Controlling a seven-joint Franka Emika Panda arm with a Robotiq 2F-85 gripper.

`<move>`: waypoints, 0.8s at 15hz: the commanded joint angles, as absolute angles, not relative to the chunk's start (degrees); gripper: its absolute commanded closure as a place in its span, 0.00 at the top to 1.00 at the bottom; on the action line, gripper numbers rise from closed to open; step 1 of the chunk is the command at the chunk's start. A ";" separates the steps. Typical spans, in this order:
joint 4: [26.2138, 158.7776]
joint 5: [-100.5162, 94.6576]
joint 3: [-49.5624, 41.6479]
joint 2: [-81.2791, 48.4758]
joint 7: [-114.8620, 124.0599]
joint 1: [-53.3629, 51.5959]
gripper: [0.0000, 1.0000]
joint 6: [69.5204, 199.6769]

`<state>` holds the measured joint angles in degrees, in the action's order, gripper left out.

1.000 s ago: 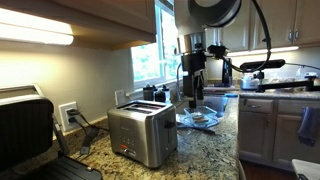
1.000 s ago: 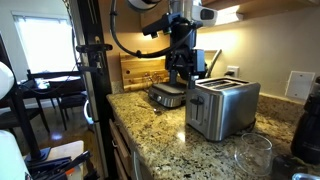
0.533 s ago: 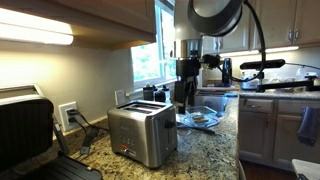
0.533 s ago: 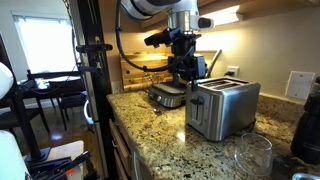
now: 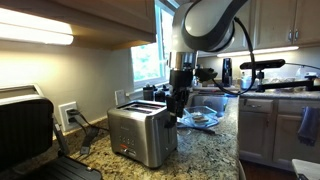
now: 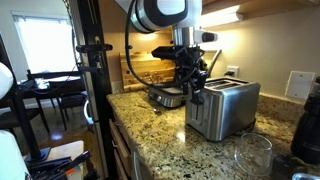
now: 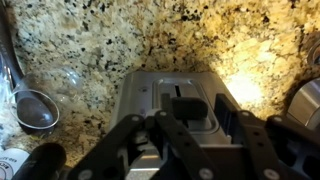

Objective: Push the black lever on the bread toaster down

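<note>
Hovering the gripper (image 5: 178, 103) beside the end of the bread toaster (image 5: 142, 135), lower centre in an exterior view; failing to tell whether pinched or spread. Next, probably lowering onto the black lever (image 7: 187, 105), pressing straight down.

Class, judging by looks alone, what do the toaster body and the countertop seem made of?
The toaster looks like brushed stainless steel: grey, soft streaked sheen. The countertop is probably polished granite: speckled tan and black, glossy highlights.
</note>
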<state>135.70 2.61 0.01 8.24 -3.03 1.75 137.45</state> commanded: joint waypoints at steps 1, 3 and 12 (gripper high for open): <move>135.89 5.28 -0.67 7.16 -3.17 1.02 0.20 140.86; 136.16 6.28 -0.64 7.15 -3.21 1.01 0.07 141.42; 135.95 7.00 -0.94 1.40 -6.16 1.30 0.03 144.90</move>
<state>135.73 6.02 -0.31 3.94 -4.24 1.74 142.38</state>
